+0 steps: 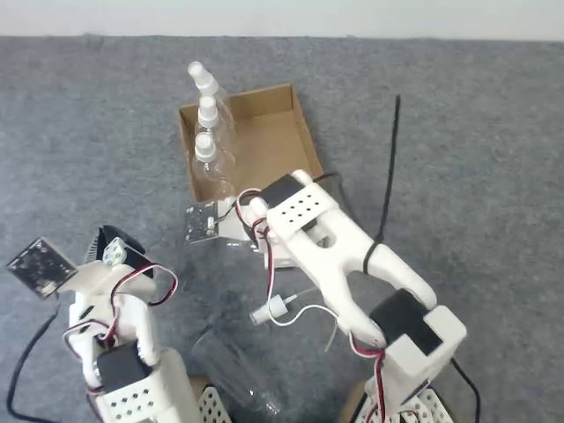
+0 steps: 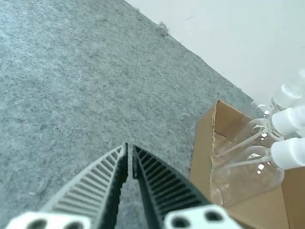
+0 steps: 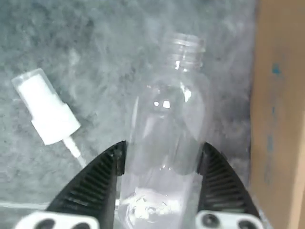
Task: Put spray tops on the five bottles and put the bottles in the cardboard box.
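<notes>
- Clear, uncapped bottle [image 3: 164, 133] lies on the grey tabletop [image 3: 71, 38] just beside the box [image 3: 276, 119] wall. Its neck points away from the right pincer [image 3: 163, 147], whose ribbed fingers [image 3: 105, 176] sit one on each flank of the body and look clamped on it.
- Low left in the high view, the left pincer [image 2: 129, 148] has its fingers drawn together on nothing, over bare tabletop.
- Three capped bottles [image 1: 214, 167] stand along the box's left side, upper middle of the high view; a second bare bottle [image 1: 233, 370] lies at the lower middle.
- Near the held bottle, not touching it, lies a loose top [image 3: 47, 114] with its dip tube.
- Step in hand, as I judge it: the fourth bottle is in the grasp, ready for capping, so the task is a little past halfway.
- Next move likely calls for steadying that bottle with its neck free. The other arm would then fetch the top, thread the tube into the neck and seat it.
- No label or brand is readable; the bottles are plain, and the box wall bears only a small blue smudge [image 3: 276, 69].
</notes>
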